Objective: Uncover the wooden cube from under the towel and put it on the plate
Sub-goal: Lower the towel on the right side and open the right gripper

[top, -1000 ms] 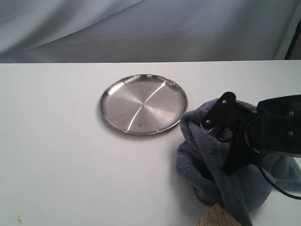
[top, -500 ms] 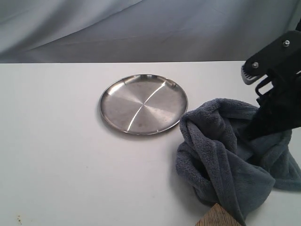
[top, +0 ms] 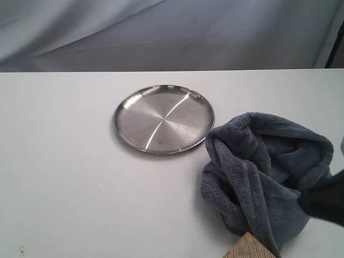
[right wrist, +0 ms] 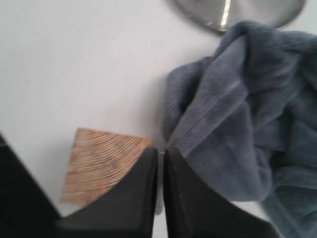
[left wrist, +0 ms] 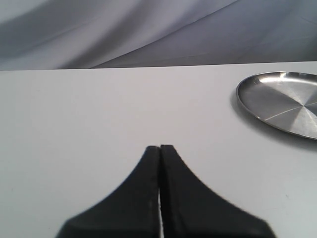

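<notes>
1. Exterior view: a white worktop (top: 64, 172) carries a round, shiny silver metal plate (top: 164, 118) about midway along it, nearer the far edge. Toward the right edge lies a large dark grey fluffy towel (top: 263, 166), bunched into thick folds. Its nearest fold comes close to the plate's rim, but contact cannot be told. At the near edge one corner of a pale light-wood cube (top: 247, 249) shows, tight against the towel's lowest fold. A dark, blurred piece of the right arm (top: 325, 203) overlaps the towel by the right edge, and its tool cannot be made out here.

2. Left wrist view: the left tool (left wrist: 160, 148) has its black fingers pressed together with nothing between them. It is over bare worktop, well apart from the plate (left wrist: 282, 101).

3. Right wrist view: the right tool (right wrist: 161, 150) is narrowed to a thin slit and holds nothing. Its tips line up with the spot where the cube (right wrist: 101, 163) meets the towel (right wrist: 237, 119). The cube's grained top face is uncovered. The towel heap lies between the cube and the plate (right wrist: 237, 12).
</notes>
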{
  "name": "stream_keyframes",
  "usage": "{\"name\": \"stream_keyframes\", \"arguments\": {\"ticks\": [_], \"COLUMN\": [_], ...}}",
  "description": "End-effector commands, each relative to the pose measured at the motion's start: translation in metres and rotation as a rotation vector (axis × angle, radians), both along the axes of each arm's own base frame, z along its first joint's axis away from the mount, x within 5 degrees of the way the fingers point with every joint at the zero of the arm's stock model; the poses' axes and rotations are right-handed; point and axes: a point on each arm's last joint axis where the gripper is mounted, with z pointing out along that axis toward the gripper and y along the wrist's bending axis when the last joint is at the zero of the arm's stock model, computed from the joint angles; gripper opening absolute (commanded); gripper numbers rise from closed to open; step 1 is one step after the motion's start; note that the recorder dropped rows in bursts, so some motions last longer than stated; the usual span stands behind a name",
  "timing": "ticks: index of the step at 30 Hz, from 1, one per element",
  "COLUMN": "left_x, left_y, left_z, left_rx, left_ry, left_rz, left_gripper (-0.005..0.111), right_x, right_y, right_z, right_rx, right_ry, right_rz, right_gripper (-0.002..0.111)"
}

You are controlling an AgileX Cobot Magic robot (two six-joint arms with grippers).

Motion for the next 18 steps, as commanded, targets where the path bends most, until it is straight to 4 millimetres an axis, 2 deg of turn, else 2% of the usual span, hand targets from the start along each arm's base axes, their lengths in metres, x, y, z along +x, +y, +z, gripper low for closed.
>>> {"name": "stream_keyframes", "arguments": {"ticks": [1,5,9,12,18], "left_x": [0.000,0.000,0.000,0.000,0.000], "left_y": [0.000,0.000,0.000,0.000,0.000], "left_z": [0.003,0.003,0.003,0.003,0.003], "left_rx": [-0.005,-0.005,-0.005,-0.005,-0.005], "left_ry": [-0.018,-0.018,-0.018,-0.018,-0.018], "left_rz": [0.004,0.004,0.004,0.004,0.004], "left_gripper": [0.000,0.000,0.000,0.000,0.000], "right_x": [-0.013,-0.017,-0.024,-0.032,-0.032], "right_y": [0.005,0.010,0.010,0.009,0.011], "right_z": [-0.002,-0.016,-0.039,-0.053,-0.062], "right_rx": [0.021,0.024,-0.013,-0.050,-0.081], "right_ry": [0.101,0.094,0.146,0.204,0.250], "right_rz": [0.108,0.196,0.233,0.268,0.264], "right_gripper": [0.005,0.005,0.012,0.010,0.005]}}
